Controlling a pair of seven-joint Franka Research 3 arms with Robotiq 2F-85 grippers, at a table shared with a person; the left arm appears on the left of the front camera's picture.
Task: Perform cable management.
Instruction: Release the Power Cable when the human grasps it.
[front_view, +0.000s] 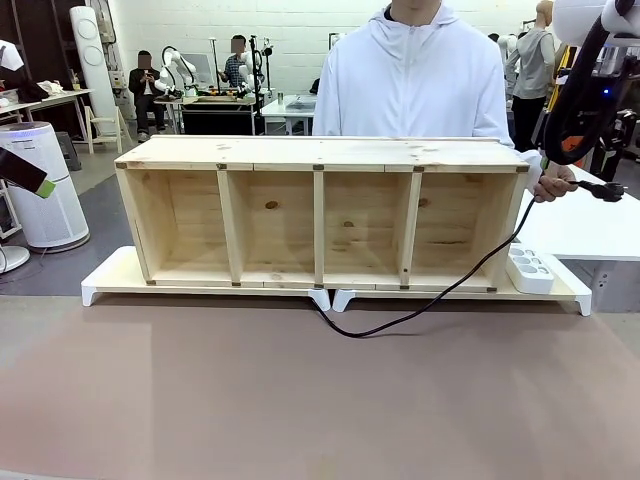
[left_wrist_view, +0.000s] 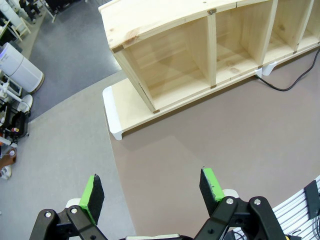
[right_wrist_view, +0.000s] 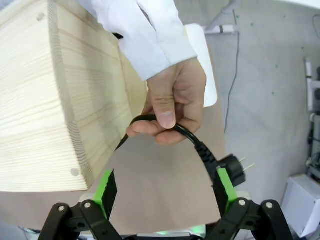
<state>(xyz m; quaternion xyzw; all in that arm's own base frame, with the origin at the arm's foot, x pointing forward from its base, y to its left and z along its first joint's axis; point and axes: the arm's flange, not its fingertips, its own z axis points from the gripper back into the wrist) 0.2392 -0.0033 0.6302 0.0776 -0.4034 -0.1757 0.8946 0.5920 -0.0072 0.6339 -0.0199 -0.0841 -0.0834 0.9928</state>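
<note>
Beside the wooden shelf's (front_view: 320, 205) right end, a person's hand (right_wrist_view: 172, 107) pinches the cable (right_wrist_view: 192, 140) just behind its plug (right_wrist_view: 232, 167). The right gripper (right_wrist_view: 165, 187) stands wide open above, holding nothing; the left gripper (left_wrist_view: 152, 190) also gapes empty. Light and floppy, the cord is probably best grasped at its stiff ribbed collar.

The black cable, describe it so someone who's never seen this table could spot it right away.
Start at the long wooden shelf. At its right end the person's hand holds the cable, a thin black cord that drops past the white power strip and curves across the brown tabletop. It ends in a small two-pin plug, unlike anything nearby.
</note>
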